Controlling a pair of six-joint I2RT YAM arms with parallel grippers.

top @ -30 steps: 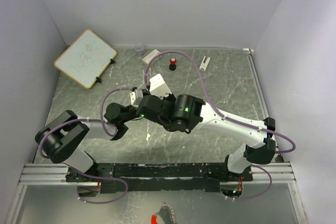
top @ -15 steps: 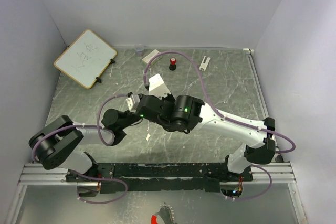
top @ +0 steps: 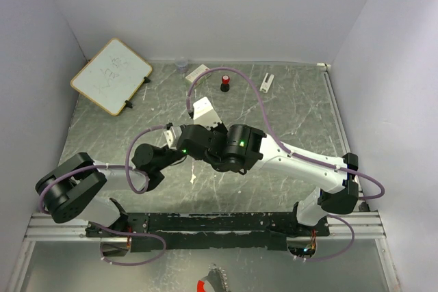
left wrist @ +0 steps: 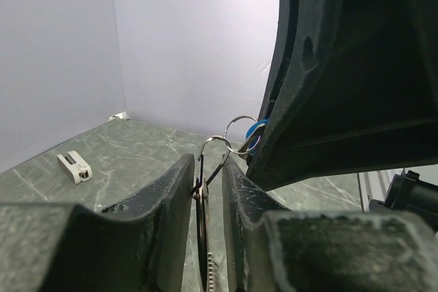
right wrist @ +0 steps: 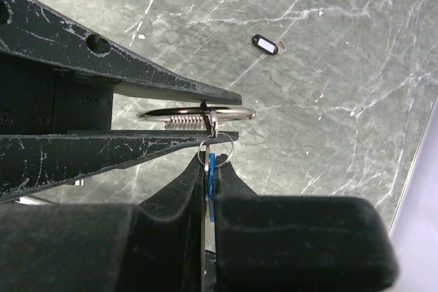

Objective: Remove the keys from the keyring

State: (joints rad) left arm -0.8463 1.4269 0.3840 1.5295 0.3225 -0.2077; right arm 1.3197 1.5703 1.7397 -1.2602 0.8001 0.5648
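Right claw pinches the blue key. Left claw sits narrow around the keyring; grip cannot be told.

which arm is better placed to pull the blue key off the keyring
Right, probably: the right fingers are shut on the blue key, so it can pull. The left fingers sit either side of the keyring, suited to steadying it.

Blue key mostly hidden between right jaws
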